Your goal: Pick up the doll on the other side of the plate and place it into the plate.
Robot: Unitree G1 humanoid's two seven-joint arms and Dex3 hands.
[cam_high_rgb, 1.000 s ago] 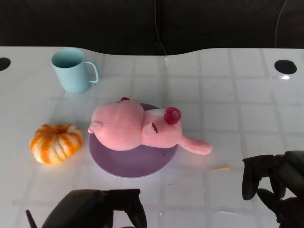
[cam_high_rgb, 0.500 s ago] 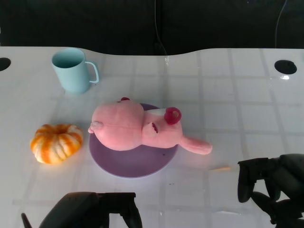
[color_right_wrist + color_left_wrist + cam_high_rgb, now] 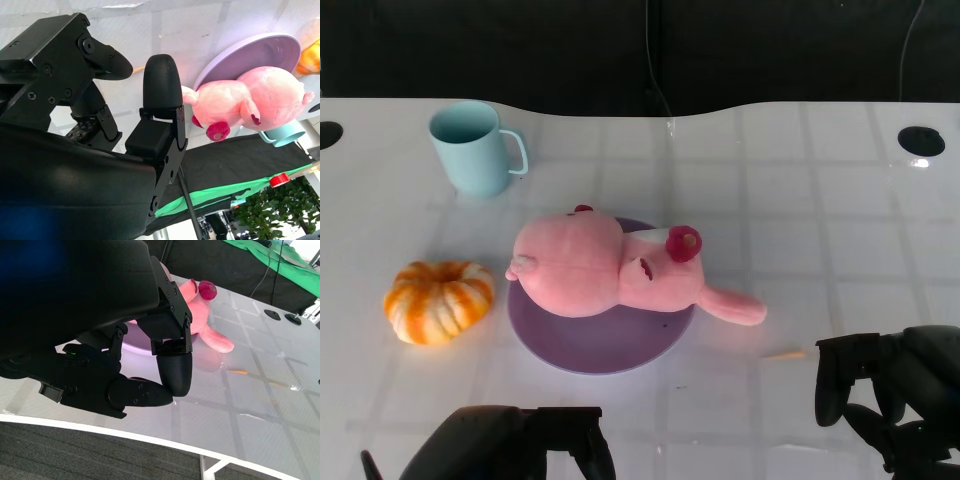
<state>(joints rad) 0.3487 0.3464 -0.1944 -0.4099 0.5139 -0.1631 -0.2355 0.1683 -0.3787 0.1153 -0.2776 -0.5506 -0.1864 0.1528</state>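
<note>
We are seeing bare table (image 3: 800, 200) lying right of the doll (image 3: 610, 265) on its plate (image 3: 600, 340); the pumpkin (image 3: 438, 300) and cup (image 3: 470, 148) are crowding the left approach.

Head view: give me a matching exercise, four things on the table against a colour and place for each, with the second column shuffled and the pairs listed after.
Things:
1. doll
2. plate
3. cup
4. pumpkin

Descriptions:
A. orange and white, left of the plate
B. pink, lying on the plate with one limb over the rim
C. light blue, upright at the far left
D. purple, under the doll

Pairs: 1-B, 2-D, 3-C, 4-A
</note>
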